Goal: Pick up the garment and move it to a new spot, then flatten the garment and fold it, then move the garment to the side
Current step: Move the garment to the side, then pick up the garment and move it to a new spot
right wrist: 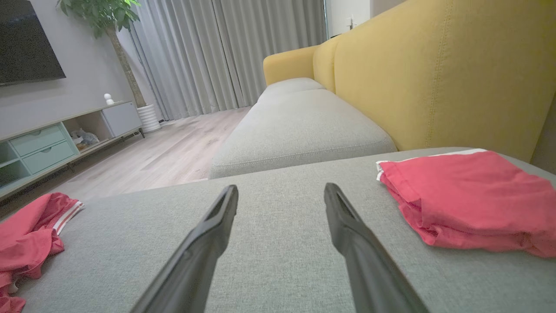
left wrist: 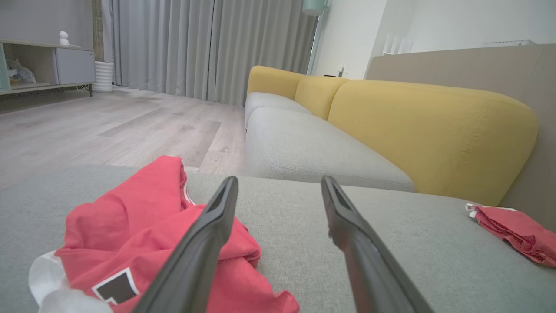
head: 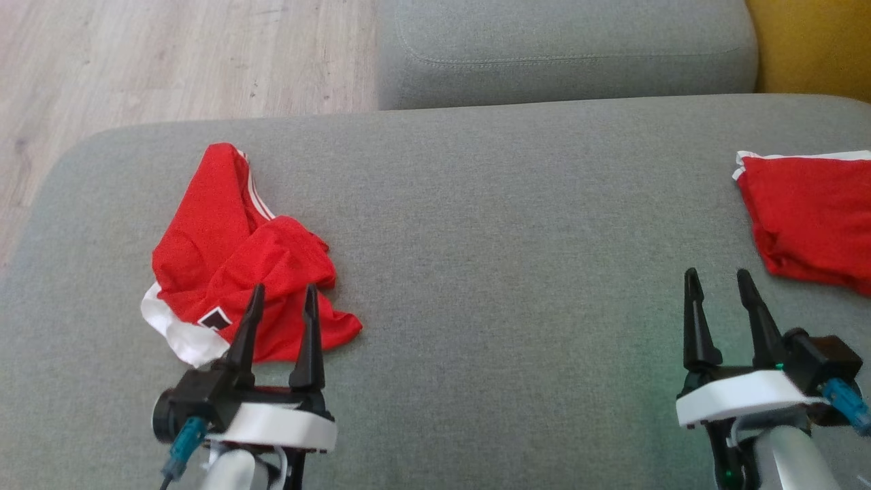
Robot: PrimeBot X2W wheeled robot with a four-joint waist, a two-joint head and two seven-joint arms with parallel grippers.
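Observation:
A crumpled red garment [head: 235, 262] with white trim and a black patch lies in a heap on the left of the grey cushion [head: 490, 224]. My left gripper [head: 282, 296] hovers open at its near edge, fingertips over the cloth and nothing between them. The left wrist view has the same garment [left wrist: 143, 243] low on the left, behind the left finger. A second red garment [head: 810, 218], folded flat, lies at the far right. Just left of and nearer than it, my right gripper [head: 718, 279] stands open and empty. In the right wrist view the folded garment [right wrist: 469, 200] lies right of the fingers.
The grey cushion's rounded left edge drops to a pale wooden floor [head: 170, 61]. Another grey seat cushion [head: 565, 47] adjoins at the back, with a yellow backrest [head: 810, 44] at the far right. A wide stretch of bare grey fabric separates the two garments.

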